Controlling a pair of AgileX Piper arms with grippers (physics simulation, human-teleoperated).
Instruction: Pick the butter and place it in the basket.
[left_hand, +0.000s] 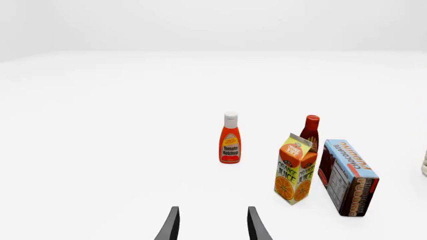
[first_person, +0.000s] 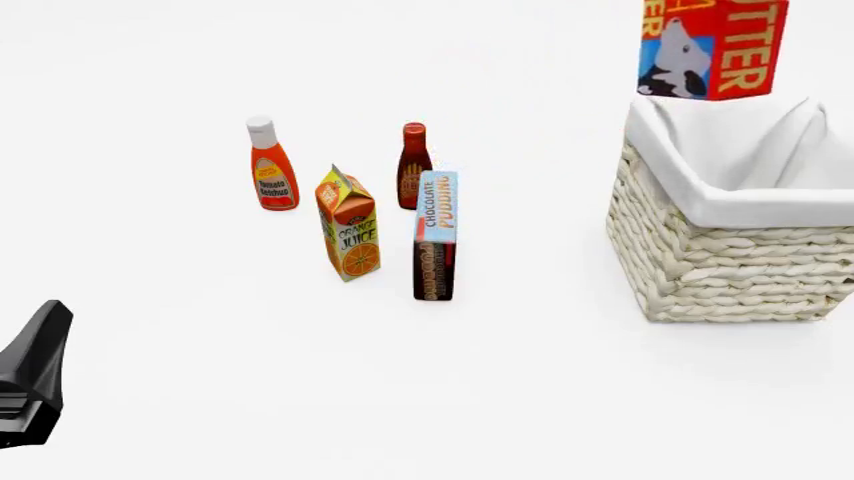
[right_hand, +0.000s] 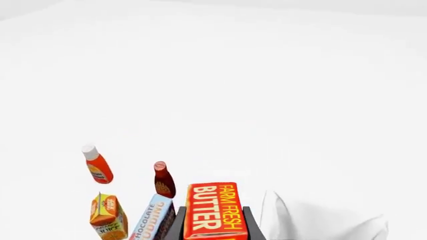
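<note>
Right claw is clamped on the butter, fingers flat on both side faces, holding it at top right of the front view, above the basket, seemingly staged for a drop in. Left claw idles low, fingers apart, empty, facing the ketchup bottle on the desk.

The squat red-orange rectangular butter box, lettered in white and yellow with a cow on a blue patch, is hanging upright in the air above the far rim of the large cream woven wicker basket, whose white cloth lining is folding over its rim.
</note>
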